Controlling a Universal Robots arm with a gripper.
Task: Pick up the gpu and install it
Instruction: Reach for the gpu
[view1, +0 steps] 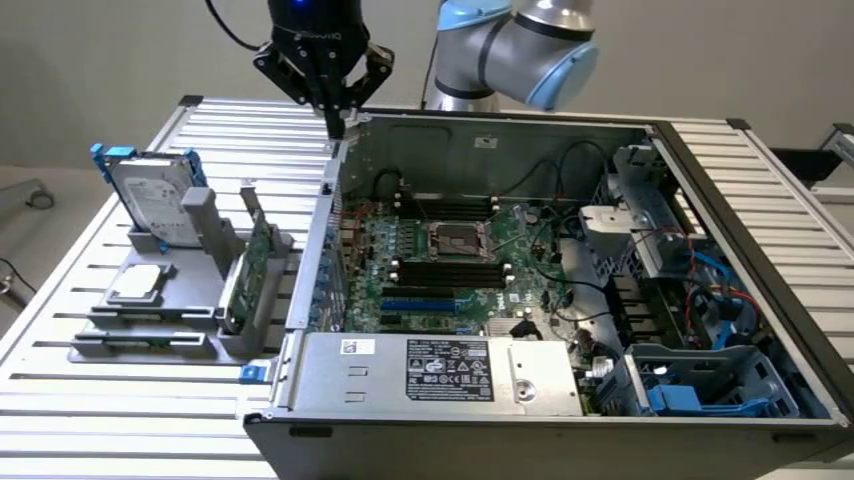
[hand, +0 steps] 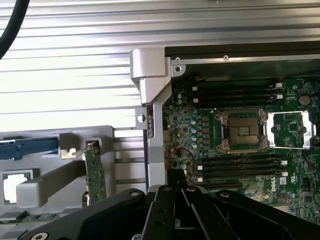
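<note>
Silver metal slats make up the table (view1: 80, 400). On it sits an open computer case (view1: 747, 170) with its side off, so the green board (view1: 523, 232) inside can be reached from above. Just beside the case, a grey rack (view1: 200, 215) holds parts up on edge, easy to pinch: a hard drive (view1: 150, 200) and the gpu (view1: 256, 270), standing in its slot. The gripper (view1: 336, 118) hangs above the case's far corner on the exterior view's left — fingers pressed together, holding nothing, well apart from the gpu. The rack hides the card's bottom edge, and its green side is plain to see.
</note>
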